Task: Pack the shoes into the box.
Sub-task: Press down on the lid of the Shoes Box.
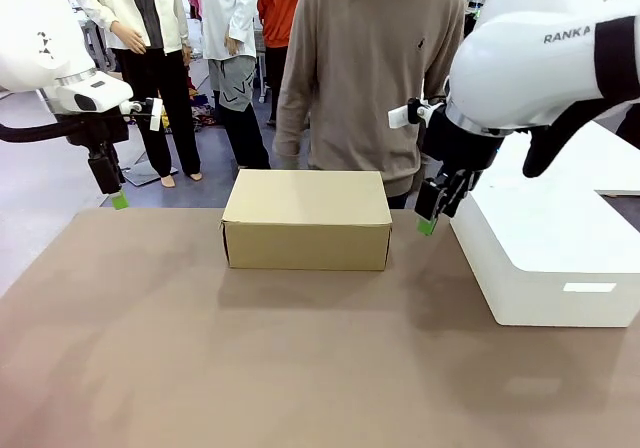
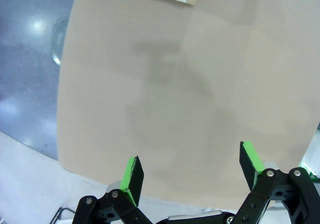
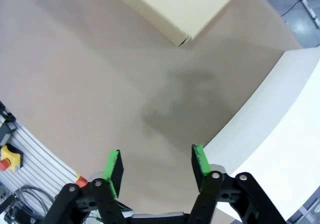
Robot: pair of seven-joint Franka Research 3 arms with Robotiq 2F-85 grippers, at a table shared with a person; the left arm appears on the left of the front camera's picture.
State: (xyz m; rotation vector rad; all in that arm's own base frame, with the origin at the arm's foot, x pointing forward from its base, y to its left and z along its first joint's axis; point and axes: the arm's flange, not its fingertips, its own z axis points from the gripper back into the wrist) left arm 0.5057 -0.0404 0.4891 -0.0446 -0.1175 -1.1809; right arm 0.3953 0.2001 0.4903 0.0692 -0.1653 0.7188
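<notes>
A brown table [image 1: 200, 368] carries a large white block [image 1: 560, 258] at its right side, while a person in a taupe sweater [image 1: 375, 58] stands at the far edge, with perhaps three others [image 1: 150, 28] behind.

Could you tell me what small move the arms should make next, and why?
Probably hold both arms clear: the box sits on the table with its lid down, and the left claw and right claw are open, holding nothing, away from it.
</notes>
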